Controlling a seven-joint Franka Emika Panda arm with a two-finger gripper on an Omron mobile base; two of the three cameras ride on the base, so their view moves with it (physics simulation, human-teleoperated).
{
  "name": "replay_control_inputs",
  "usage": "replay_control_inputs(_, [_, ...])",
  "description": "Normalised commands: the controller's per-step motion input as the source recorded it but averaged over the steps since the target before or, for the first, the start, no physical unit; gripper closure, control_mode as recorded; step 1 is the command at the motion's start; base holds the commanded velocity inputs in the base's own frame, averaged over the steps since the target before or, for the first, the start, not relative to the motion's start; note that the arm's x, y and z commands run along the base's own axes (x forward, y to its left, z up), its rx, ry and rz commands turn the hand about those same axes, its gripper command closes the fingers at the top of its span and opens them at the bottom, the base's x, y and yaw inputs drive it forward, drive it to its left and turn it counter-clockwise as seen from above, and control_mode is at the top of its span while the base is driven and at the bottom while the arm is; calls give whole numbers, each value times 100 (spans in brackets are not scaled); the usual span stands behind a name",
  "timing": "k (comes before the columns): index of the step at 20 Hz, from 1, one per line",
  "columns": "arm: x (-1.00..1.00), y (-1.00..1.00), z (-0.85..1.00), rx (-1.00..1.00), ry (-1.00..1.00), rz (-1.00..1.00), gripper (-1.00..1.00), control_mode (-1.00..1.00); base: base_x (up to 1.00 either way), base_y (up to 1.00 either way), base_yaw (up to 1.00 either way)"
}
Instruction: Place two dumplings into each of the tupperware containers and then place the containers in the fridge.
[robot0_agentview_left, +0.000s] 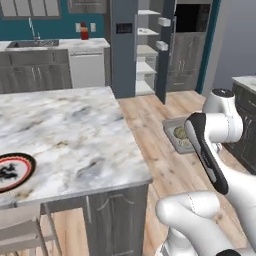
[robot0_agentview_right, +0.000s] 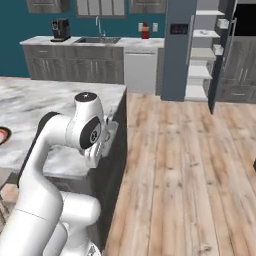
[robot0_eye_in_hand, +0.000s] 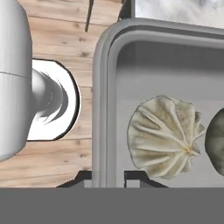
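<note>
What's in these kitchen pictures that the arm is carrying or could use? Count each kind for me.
Tupperware container: 1
Dumplings in it: 2, pale and olive
Plate on the counter: 1
Fridge, door open: 1
Total: 5

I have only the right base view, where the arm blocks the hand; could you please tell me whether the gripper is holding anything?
Observer: Yes. In the hand view the gripper is shut on the rim of a tupperware container.
Operator: Thank you. Is the container loaded?
Observer: It holds a pale dumpling and a darker dumpling at the picture's edge, lying side by side.
Operator: And where is it in the room?
Observer: In the left base view it is over the wooden floor, to the right of the marble island, just behind the arm.
</note>
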Motion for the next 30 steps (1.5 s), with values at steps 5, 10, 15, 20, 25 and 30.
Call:
replay_control_inputs(5, [0,0,0,0,0,0,100,100,48,-100,-2])
replay_control_inputs(10, [0,0,0,0,0,0,100,100,100,-71,8])
replay_control_inputs(15, [0,0,0,0,0,0,100,100,100,-4,20])
replay_control_inputs(20, [0,0,0,0,0,0,100,100,100,-21,10])
replay_control_inputs(25, [0,0,0,0,0,0,100,100,100,-64,0])
replay_control_inputs(30, [0,0,0,0,0,0,100,100,100,-59,0])
